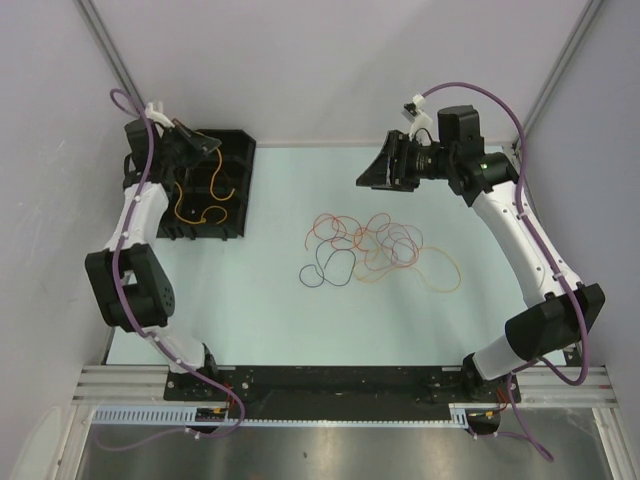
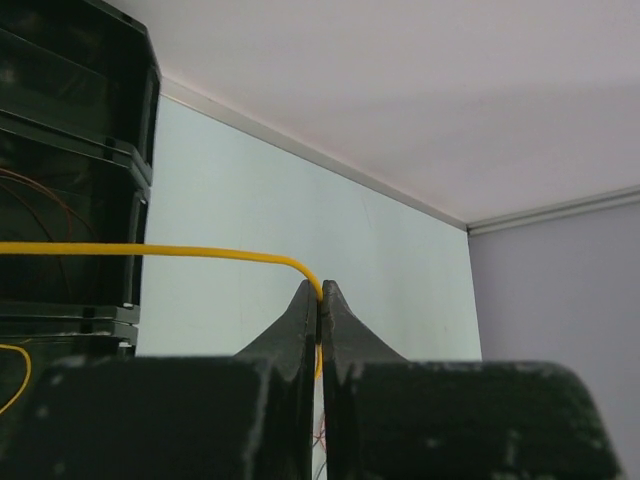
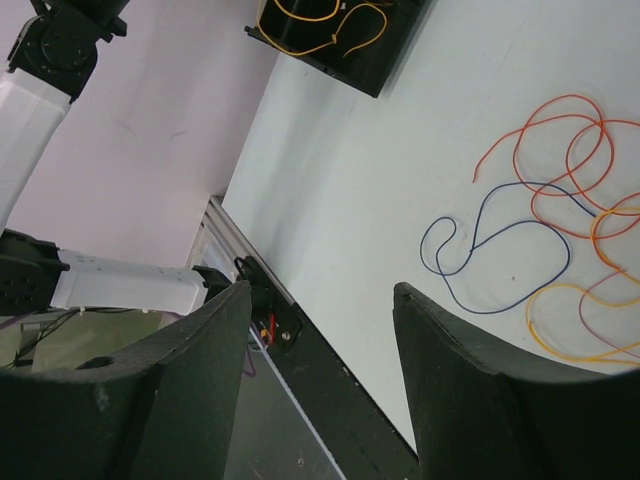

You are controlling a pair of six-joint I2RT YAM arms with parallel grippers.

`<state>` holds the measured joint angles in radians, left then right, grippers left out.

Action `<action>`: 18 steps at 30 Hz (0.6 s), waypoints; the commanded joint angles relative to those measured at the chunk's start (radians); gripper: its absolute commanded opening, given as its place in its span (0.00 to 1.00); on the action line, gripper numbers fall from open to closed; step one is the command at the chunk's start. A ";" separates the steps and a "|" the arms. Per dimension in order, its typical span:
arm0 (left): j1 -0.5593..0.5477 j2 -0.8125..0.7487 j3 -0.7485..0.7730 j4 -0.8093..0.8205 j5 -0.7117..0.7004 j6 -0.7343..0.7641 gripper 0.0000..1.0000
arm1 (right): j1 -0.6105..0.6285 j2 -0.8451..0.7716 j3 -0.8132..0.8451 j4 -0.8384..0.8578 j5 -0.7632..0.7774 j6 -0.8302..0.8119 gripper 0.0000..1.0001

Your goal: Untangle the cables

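A pale bench [image 1: 250, 310] carries two white-and-black arms, the left arm [image 1: 135, 220] bent along the left edge and the right arm [image 1: 520, 230] reaching in from the right edge. A black tray [image 1: 247, 185] sits in the far left corner. A loose tangle of cables [image 1: 375, 248], orange, red, yellow and pinkish strands crossing one another, lies on the bare surface near the middle of the bench, well apart from the tray. At the tangle's near left side a dark cable [image 3: 500, 270] curls in open loops, touching the orange cable [image 3: 560, 130] beside it. A yellow cable [image 2: 150, 249] loops on the tray floor, one strand rising to the left gripper [image 2: 320, 290], which hangs over the tray's far end, fingers clenched on that strand. The right gripper [image 3: 320, 300] hovers above the bench toward the far edge, beyond the tangle, its fingers spread apart and holding nothing.
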<state>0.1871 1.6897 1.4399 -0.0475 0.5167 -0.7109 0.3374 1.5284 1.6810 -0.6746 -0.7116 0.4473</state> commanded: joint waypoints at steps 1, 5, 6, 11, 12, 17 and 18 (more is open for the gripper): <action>-0.046 0.036 0.043 0.106 0.121 -0.036 0.00 | -0.005 -0.037 -0.004 0.009 0.005 -0.006 0.63; -0.046 0.080 0.027 0.149 0.186 -0.051 0.00 | -0.005 -0.033 -0.006 0.009 0.003 -0.005 0.63; -0.038 0.082 0.014 0.165 0.196 -0.061 0.00 | -0.003 -0.034 -0.006 0.006 0.006 -0.007 0.63; -0.032 0.070 -0.053 0.210 0.194 -0.064 0.00 | -0.008 -0.034 -0.006 -0.003 0.014 -0.015 0.63; -0.034 0.065 -0.056 0.189 0.184 -0.047 0.00 | -0.011 -0.034 -0.006 -0.003 0.015 -0.015 0.63; 0.015 0.013 -0.162 0.176 0.141 0.010 0.00 | -0.018 -0.028 -0.004 -0.006 0.014 -0.016 0.63; 0.026 0.011 -0.176 0.179 0.141 0.011 0.00 | -0.018 -0.027 -0.004 -0.008 0.015 -0.016 0.63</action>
<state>0.1631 1.7626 1.3228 0.0975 0.6655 -0.7406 0.3283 1.5276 1.6699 -0.6842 -0.7036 0.4431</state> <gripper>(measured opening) 0.011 0.632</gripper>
